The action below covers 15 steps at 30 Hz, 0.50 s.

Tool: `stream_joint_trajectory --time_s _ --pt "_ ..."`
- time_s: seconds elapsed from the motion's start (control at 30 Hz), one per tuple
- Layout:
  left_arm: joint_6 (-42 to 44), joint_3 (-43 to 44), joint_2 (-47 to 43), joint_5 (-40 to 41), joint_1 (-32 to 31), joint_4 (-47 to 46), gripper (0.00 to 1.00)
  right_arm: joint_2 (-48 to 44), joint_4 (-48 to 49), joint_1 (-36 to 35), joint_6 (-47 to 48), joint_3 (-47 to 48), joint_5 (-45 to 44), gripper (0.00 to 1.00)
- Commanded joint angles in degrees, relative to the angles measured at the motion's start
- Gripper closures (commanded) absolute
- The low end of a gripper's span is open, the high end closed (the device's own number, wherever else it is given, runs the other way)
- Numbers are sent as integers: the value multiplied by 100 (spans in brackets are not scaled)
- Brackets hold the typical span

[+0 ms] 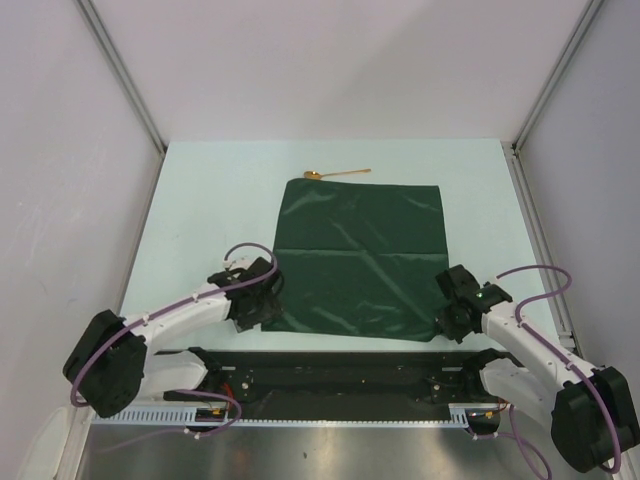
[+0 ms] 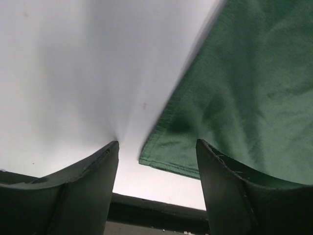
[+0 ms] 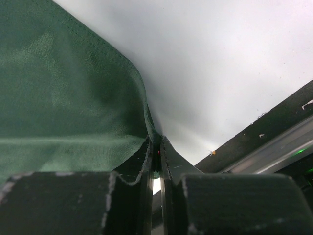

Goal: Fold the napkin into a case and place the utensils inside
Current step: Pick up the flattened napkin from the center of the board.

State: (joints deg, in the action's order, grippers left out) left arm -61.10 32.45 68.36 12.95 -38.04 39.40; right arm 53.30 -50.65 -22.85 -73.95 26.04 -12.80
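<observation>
Zero folds made: my right gripper [image 3: 159, 156] pinches the flat dark green cloth napkin [image 1: 360, 255] by a corner, left gripper [image 2: 156, 147] spread, slim gold spoon [image 1: 335, 174] still outside.

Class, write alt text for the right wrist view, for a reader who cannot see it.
The right gripper is shut on a corner of the dark green napkin, pinching the cloth into a small peak. The napkin spreads left over the white table.
</observation>
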Motion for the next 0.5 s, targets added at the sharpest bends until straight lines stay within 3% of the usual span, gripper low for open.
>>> stream_joint_trajectory --time_s 0.0,0.33,0.47 --pt "-797 -142 387 295 -265 411 32 -48 -32 -70 -93 191 -285 90" --pt "-1448 -229 1583 120 -889 87 39 -320 -287 -88 -102 313 -434 90" --pt "-1484 -283 1672 23 -898 -46 56 -495 -340 -88 -119 366 -487 90"
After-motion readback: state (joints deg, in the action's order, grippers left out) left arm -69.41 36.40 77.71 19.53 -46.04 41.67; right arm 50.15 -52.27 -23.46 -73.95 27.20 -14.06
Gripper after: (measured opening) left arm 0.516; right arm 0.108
